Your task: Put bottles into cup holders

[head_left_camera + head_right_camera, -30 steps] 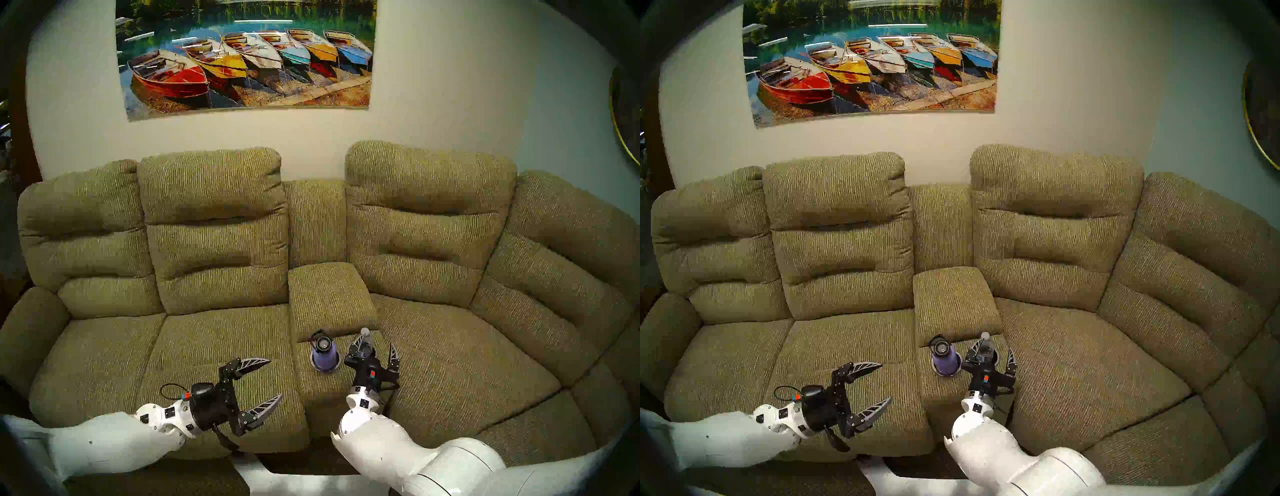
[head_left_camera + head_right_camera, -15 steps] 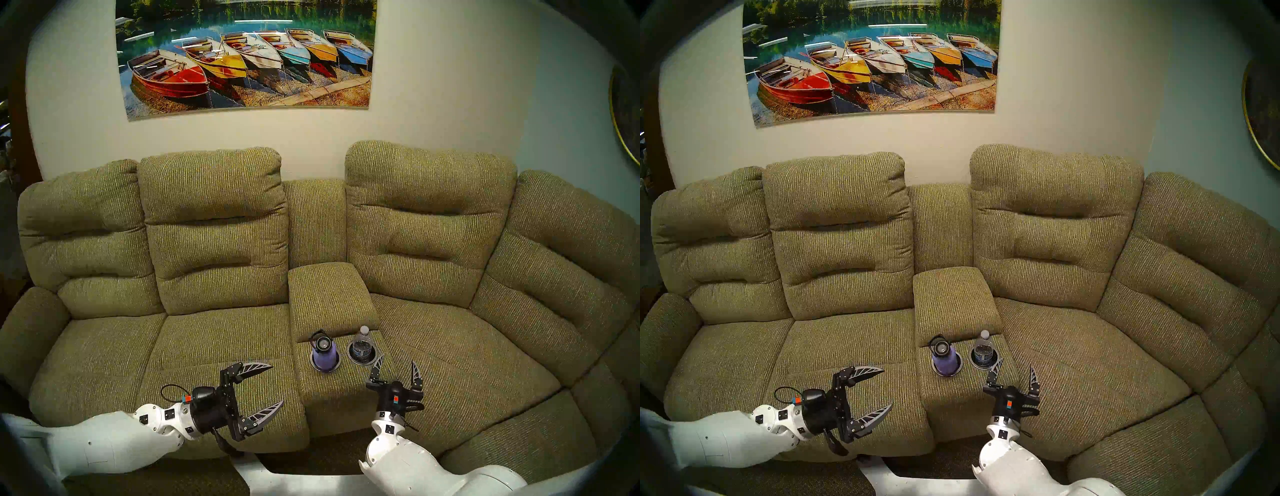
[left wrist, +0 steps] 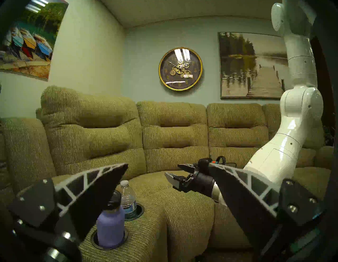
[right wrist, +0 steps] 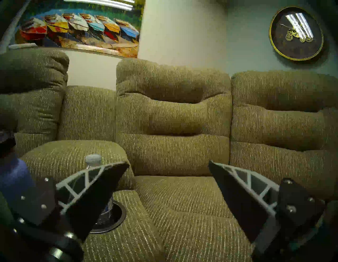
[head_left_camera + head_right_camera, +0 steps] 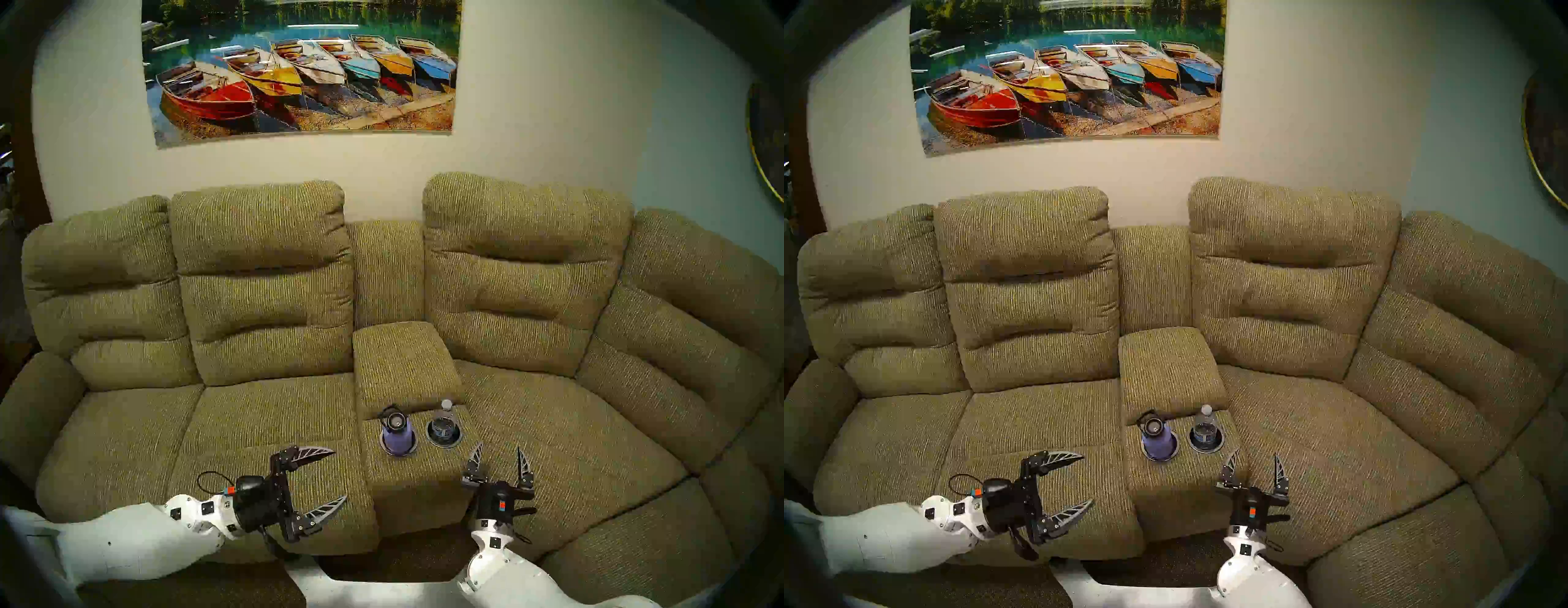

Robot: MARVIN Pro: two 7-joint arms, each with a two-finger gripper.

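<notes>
Nearest: left hand (image 5: 316, 486) spread wide, empty, hanging over the left seat cushion, fingers aimed toward the console. Right hand (image 5: 500, 465) also spread, empty, just off the console's (image 5: 413, 479) near right corner.

Beyond them: purple flask (image 5: 398, 437) stands upright in the left cup holder (image 5: 387, 446); clear water bottle (image 5: 443, 424) upright in the right cup holder (image 5: 456, 438), ahead and slightly left of the right hand, which is the nearer one. Both long axes vertical.

Judgement: both bottles seated; nothing left to grasp.
</notes>
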